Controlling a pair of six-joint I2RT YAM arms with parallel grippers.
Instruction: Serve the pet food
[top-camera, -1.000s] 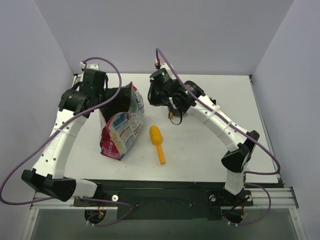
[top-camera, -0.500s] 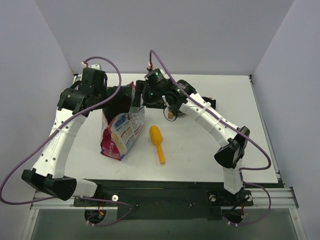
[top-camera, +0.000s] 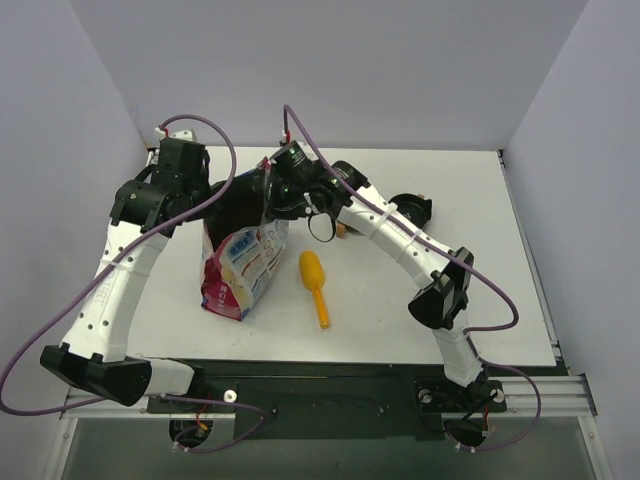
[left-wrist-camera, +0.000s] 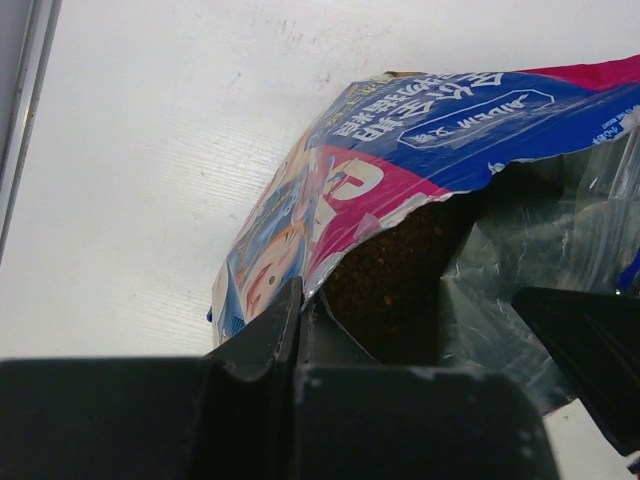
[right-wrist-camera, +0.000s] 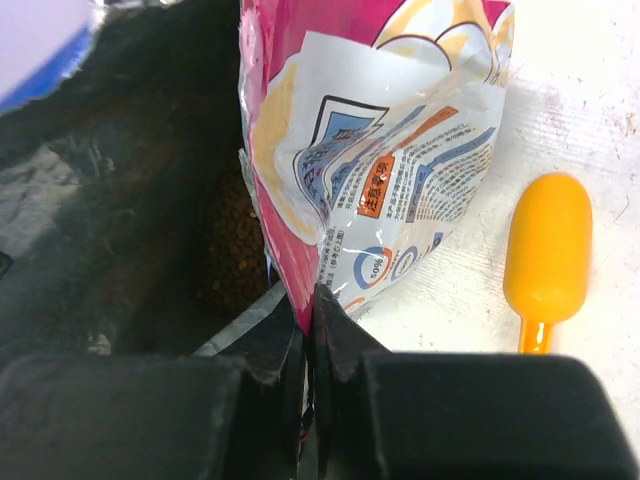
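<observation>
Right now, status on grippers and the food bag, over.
Left gripper shut on bag rim, right gripper shut on opposite rim. Bag open, kibble visible. Scoop untouched beside it.

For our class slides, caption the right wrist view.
Right gripper pinching the bag at its rim, kibble visible inside, scoop on the table beside.
</observation>
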